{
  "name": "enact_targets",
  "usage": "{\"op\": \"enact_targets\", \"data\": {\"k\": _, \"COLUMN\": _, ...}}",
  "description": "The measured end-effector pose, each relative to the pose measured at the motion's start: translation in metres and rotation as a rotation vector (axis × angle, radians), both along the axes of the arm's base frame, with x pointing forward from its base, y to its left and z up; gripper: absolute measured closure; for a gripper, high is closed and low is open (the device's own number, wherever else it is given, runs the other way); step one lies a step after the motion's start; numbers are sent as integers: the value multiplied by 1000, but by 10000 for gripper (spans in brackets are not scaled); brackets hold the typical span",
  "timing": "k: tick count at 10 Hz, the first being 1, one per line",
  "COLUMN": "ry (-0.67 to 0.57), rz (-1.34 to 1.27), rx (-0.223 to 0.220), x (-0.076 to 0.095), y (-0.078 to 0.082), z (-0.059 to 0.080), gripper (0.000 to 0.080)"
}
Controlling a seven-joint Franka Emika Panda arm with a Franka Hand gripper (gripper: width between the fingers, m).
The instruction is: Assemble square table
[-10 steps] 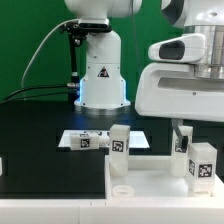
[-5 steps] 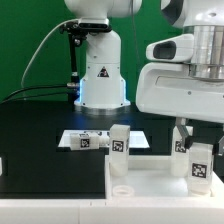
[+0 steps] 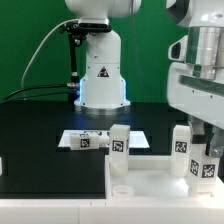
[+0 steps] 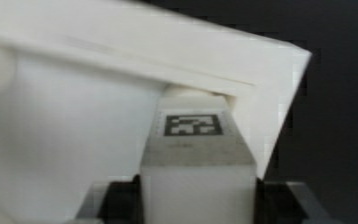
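Observation:
The square top (image 3: 150, 178) lies flat at the front of the black table and fills much of the wrist view (image 4: 87, 100). Two white tagged legs stand upright on it, one at its far left corner (image 3: 119, 140) and one near its far right (image 3: 181, 139). My gripper (image 3: 206, 148) is shut on a third white leg (image 3: 204, 168) and holds it upright at the top's front right corner. In the wrist view this leg (image 4: 195, 140) shows its tag, gripped between the dark fingers (image 4: 282, 200) of the gripper (image 4: 197, 203).
The marker board (image 3: 92, 139) lies flat behind the top. The big white robot base (image 3: 100, 75) with a triangle mark stands at the back, with black cables on its left. A green wall closes the back.
The arm has turned the gripper on the spot, turning the held leg with it. The two standing legs and the top have not moved.

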State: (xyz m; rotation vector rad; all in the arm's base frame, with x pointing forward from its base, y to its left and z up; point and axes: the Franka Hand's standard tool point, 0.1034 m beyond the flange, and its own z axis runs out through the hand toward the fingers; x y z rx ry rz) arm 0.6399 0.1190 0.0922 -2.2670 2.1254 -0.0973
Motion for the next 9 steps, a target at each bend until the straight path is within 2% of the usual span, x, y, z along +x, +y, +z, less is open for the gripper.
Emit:
{"op": "enact_targets", "data": {"k": 1, "ry": -20, "rz": -119, "rx": 38, "x": 1, "y": 1, "z": 0, "gripper": 518}}
{"op": "enact_targets", "data": {"k": 3, "ry": -18, "rz": -125, "rx": 37, "x": 1, "y": 1, "z": -1, "gripper": 518}}
{"op": "enact_targets", "data": {"k": 4, "ry": -16, "rz": -47, "rx": 23, "x": 0, "y": 1, "z": -2, "gripper": 345}}
{"op": "enact_targets", "data": {"k": 5, "ry": -12, "rz": 70, "rx": -4, "x": -1, "y": 4, "z": -3, "gripper": 222}}
{"op": "enact_targets", "data": {"k": 6, "ry": -9, "rz": 210, "rx": -18, "x": -1, "y": 4, "z": -4, "gripper": 222}}
{"op": "enact_targets", "data": {"k": 7, "ry": -3, "rz": 414, "rx": -41, "x": -2, "y": 4, "z": -5, "gripper": 163}}
{"op": "enact_targets", "data": {"k": 8, "ry": 4, "rz": 567, "rx": -50, "x": -2, "y": 4, "z": -7, "gripper": 152}}
{"op": "enact_targets", "data": {"k": 9, "ry": 5, "rz": 599, "rx": -53, "x": -2, "y": 3, "z": -7, "gripper": 152}}
